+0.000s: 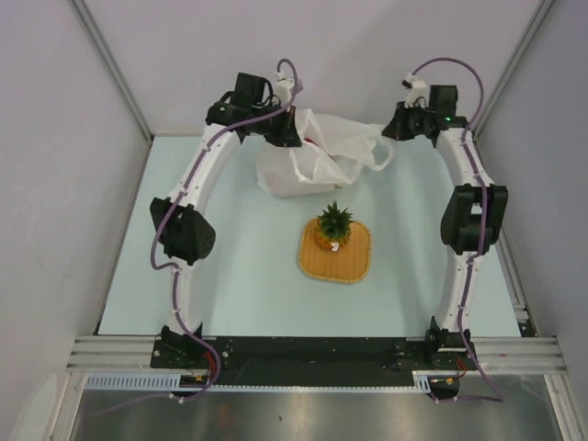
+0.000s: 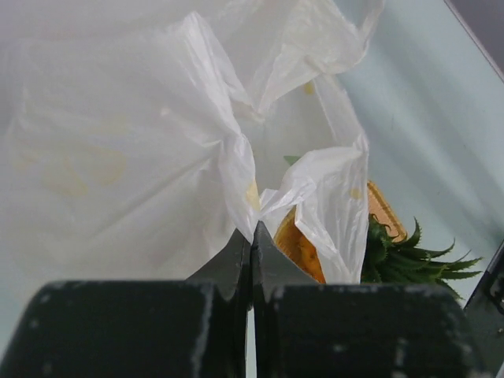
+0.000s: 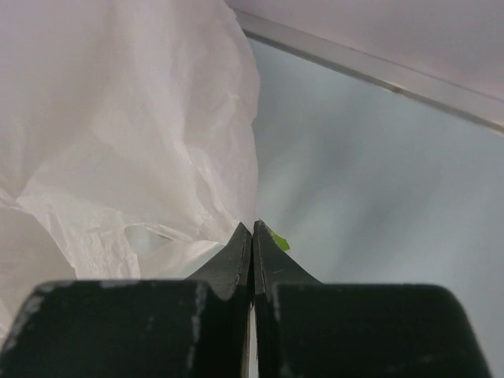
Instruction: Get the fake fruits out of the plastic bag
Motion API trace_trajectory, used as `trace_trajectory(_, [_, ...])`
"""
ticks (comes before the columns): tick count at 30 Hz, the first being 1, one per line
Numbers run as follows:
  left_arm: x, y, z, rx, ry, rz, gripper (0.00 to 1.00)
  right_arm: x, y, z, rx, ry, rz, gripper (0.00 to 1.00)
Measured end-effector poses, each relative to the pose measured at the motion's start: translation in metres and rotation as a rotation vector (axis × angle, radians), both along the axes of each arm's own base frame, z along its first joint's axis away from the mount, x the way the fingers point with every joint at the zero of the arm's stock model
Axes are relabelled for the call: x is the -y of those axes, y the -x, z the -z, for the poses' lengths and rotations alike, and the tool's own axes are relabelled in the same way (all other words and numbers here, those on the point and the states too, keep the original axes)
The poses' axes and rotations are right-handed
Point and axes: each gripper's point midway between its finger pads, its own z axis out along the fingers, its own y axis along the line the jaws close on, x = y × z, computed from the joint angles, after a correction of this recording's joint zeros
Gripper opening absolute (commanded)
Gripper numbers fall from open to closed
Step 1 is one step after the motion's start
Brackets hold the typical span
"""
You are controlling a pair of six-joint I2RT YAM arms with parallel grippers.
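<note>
From above, the plastic bag [image 1: 308, 165] sits slumped at the far side of the table [image 1: 239, 266], its mouth and loop handles spread toward the right. The left end effector [image 1: 287, 134] is holding up the bag's upper left edge. The right end effector [image 1: 404, 124] hangs just beside the handle loop on the other side. One arm on each flank looks to me like a way to pin the bag and spread its mouth. Nearer the arms, well apart from the bag, the pineapple [image 1: 334, 223] stands upright on the orange woven tray [image 1: 354, 262], so one fruit is out. I can see only a bit of another, red one in the bag's mouth, and I'd guess the other fake fruits are inside the bag.

Through the left wrist camera, the left jaws are clenched on a bunched fold of bag plastic that gathers right at their tips. I'd say that grip is what keeps the thin film lifted. Past the hanging plastic, the tray's corner and the pineapple's green crown show on the right.

Through the right wrist camera, the right jaws are pressed together with the crinkled bag wall close on their left. I cannot tell whether any film is caught between them. A small green sliver [image 3: 277, 239] shows just beside the tips, and I can't make out what it is.
</note>
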Motion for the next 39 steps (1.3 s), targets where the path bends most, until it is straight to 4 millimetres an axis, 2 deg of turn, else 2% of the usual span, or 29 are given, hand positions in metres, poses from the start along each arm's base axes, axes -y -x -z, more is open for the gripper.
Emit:
trace_trajectory(2, [0.020, 0.004, -0.004, 0.035, -0.016, 0.035, 0.00, 0.033, 0.013, -0.007, -0.009, 0.004, 0.060, 0.00])
trace_trajectory(6, [0.051, 0.027, 0.003, 0.048, -0.071, 0.100, 0.00, 0.097, 0.062, -0.004, -0.086, 0.001, 0.200, 0.00])
trace_trajectory(7, [0.056, 0.032, 0.007, 0.046, -0.086, 0.109, 0.00, 0.111, 0.073, -0.003, -0.101, 0.000, 0.241, 0.03])
trace_trajectory(8, [0.062, 0.037, 0.013, 0.044, -0.108, 0.121, 0.00, 0.123, 0.082, -0.002, -0.110, 0.002, 0.275, 0.11])
trace_trajectory(9, [0.067, 0.043, 0.020, 0.039, -0.134, 0.134, 0.00, 0.136, 0.097, 0.002, -0.123, 0.005, 0.315, 0.31])
trace_trajectory(11, [0.071, 0.052, 0.034, 0.015, -0.169, 0.143, 0.00, 0.147, 0.119, 0.006, -0.153, 0.012, 0.351, 0.44])
trace_trajectory(12, [0.072, 0.054, 0.040, 0.002, -0.186, 0.141, 0.00, 0.148, 0.126, 0.006, -0.161, 0.017, 0.354, 0.54])
trace_trajectory(13, [0.071, 0.056, 0.047, -0.012, -0.200, 0.138, 0.00, 0.145, 0.131, 0.005, -0.162, 0.021, 0.348, 0.63])
trace_trajectory(14, [0.069, 0.056, 0.051, -0.023, -0.214, 0.132, 0.00, 0.138, 0.134, 0.000, -0.150, 0.028, 0.327, 0.65])
trace_trajectory(17, [0.064, 0.053, 0.057, -0.044, -0.217, 0.119, 0.00, 0.104, 0.137, -0.021, -0.092, 0.036, 0.244, 0.64])
trace_trajectory(19, [0.063, 0.053, 0.056, -0.055, -0.200, 0.126, 0.00, 0.064, 0.141, -0.041, -0.028, 0.050, 0.149, 0.53])
trace_trajectory(22, [0.067, 0.057, 0.052, -0.082, -0.149, 0.156, 0.00, -0.011, 0.157, -0.064, 0.061, 0.065, -0.037, 0.36])
trace_trajectory(23, [0.070, 0.061, 0.050, -0.097, -0.125, 0.172, 0.00, -0.034, 0.163, -0.067, 0.082, 0.071, -0.098, 0.34])
trace_trajectory(25, [0.076, 0.068, 0.045, -0.123, -0.076, 0.204, 0.00, -0.068, 0.175, -0.064, 0.094, 0.086, -0.179, 0.28])
trace_trajectory(27, [0.083, 0.074, 0.040, -0.142, -0.037, 0.232, 0.00, -0.088, 0.180, -0.058, 0.094, 0.100, -0.222, 0.25])
trace_trajectory(35, [0.098, 0.082, 0.021, -0.144, 0.056, 0.290, 0.00, -0.084, 0.158, -0.016, 0.030, 0.168, -0.175, 0.17])
trace_trajectory(39, [0.100, 0.080, 0.015, -0.123, 0.070, 0.294, 0.00, -0.083, 0.160, -0.012, 0.019, 0.183, -0.177, 0.17])
